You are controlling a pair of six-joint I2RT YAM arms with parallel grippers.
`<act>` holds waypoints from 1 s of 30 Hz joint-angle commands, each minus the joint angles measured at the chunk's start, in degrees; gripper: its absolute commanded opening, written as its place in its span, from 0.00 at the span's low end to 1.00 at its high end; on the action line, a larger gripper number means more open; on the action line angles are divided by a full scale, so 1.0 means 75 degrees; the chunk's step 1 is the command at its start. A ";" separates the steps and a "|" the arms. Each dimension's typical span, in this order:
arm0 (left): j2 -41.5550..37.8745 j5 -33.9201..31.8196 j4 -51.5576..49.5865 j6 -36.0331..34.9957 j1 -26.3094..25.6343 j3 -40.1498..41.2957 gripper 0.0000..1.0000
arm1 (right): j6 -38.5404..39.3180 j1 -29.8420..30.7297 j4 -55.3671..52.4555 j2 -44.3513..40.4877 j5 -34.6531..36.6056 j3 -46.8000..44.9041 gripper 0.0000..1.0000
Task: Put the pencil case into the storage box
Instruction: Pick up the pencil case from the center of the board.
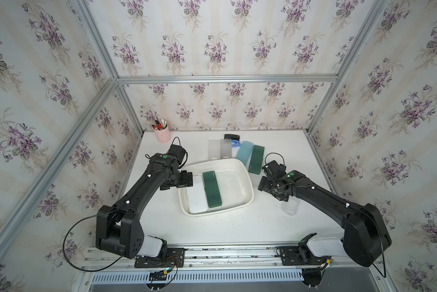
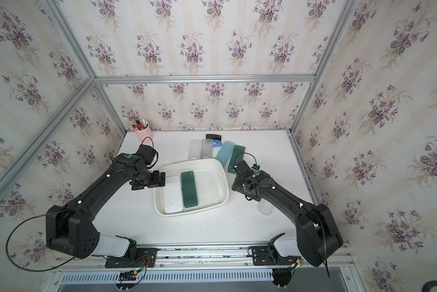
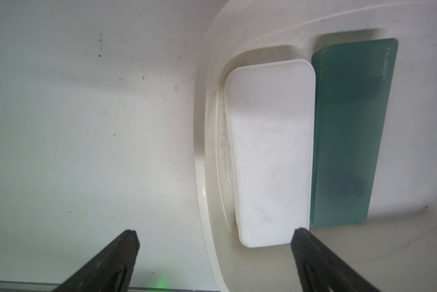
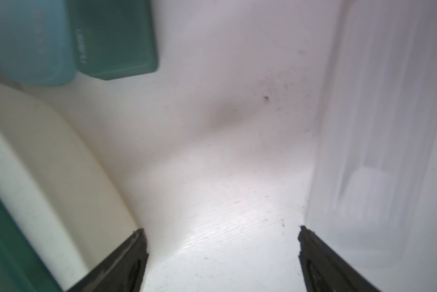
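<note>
The storage box (image 3: 207, 151) is glossy cream plastic, scuffed. The green pencil case (image 3: 351, 131) beyond the left gripper (image 3: 215, 232) is matt, frosted plastic.

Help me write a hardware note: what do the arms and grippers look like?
The left arm and right arm are matte black, boxy-linked, with white base housings, white studs and a green dot near each wrist. Black cables loop off both. The left gripper and right gripper have slim, tapering black fingers.

Pink pen cup (image 1: 162, 136), floral wallpaper (image 1: 212, 50)
</note>
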State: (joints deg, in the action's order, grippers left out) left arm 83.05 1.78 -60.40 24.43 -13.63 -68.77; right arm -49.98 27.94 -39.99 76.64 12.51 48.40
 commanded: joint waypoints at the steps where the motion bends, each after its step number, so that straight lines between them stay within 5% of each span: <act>1: 0.0043 0.0164 0.0049 -0.0173 0.0000 -0.0024 1.00 | -0.0064 -0.0735 0.0463 -0.0284 0.0043 -0.0625 0.96; 15: 0.0154 0.0229 0.0114 -0.0420 -0.0002 0.0145 1.00 | 0.1351 -0.2678 0.1387 0.0527 -0.0033 -0.0975 0.99; 30: 0.0308 0.0195 0.0197 -0.0593 0.0008 0.0169 1.00 | 0.1844 -0.2893 0.1837 0.1475 -0.0486 -0.0668 0.92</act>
State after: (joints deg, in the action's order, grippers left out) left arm 85.08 3.18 -59.22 20.99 -13.63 -67.59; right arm -37.04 6.35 -26.04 87.66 10.68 42.96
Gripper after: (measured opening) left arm 0.997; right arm 0.923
